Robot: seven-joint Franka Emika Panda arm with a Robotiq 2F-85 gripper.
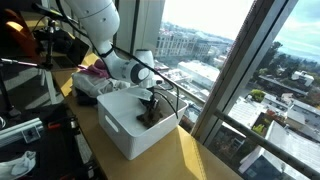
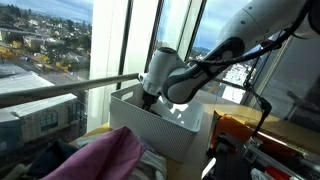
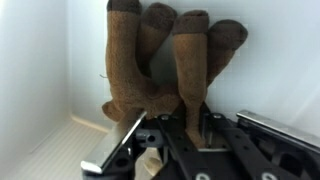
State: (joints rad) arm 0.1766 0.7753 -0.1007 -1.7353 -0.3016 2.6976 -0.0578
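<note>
Brown plush toy (image 3: 160, 60) lies inside the white plastic bin (image 1: 122, 135), against its wall, near the window edge of the tabletop (image 1: 192, 160). Claw (image 3: 165, 128) is clamped around one plush limb. Grip made; toy not yet lifted clear of the bin.

Tall windows (image 2: 50, 40) over a daylit city, dark slanted window frame (image 1: 240, 70), wooden tabletop (image 1: 190, 160), bright sunlight

White arm (image 2: 268, 22) bent down from above, wrist (image 1: 132, 68) angled, hand (image 3: 165, 140) pointing downward, fingers (image 3: 112, 150) partway closed
</note>
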